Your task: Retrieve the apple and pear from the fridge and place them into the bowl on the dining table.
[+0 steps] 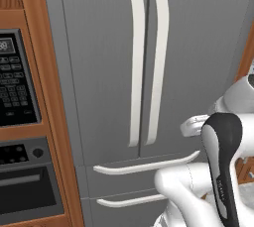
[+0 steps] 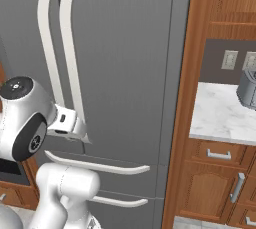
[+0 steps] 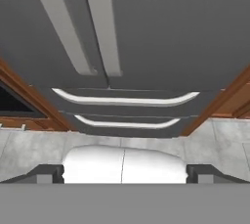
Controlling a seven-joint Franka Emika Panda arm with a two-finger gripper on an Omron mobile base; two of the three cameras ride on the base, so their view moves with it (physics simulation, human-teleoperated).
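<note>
The fridge point(image 1: 104, 72) is being faced squarely with both upper doors shut, so the apple and the pear, which by the task should be inside, are being kept out of sight behind them, and nothing can be said of how they are lying. The bowl and the dining table are likewise not being shown from this stance. The gripper point(image 3: 124, 174) is being held with its jaws spread wide and with nothing between them, and it is being kept well apart from the fridge front; this is being judged as a readiness for taking a door handle, since no fruit can be reached until a door is swung out. The two long door handles point(image 1: 149, 67) are being seen side by side at the middle seam of the fridge, each running upright with its long axis parallel to the seam and curving slightly at the lower end. Below them, the two drawer handles point(image 1: 146, 164) are being seen lying crosswise, one under the other, with their long axes level across the fridge front. The black oven point(image 1: 22, 146) is being seen just beside the fridge on one side, set in wooden cabinetry, and a marble-topped counter point(image 2: 220, 113) is being seen on the other side. The task is being judged as barely begun, with the opening of a door being the step in hand.
</note>
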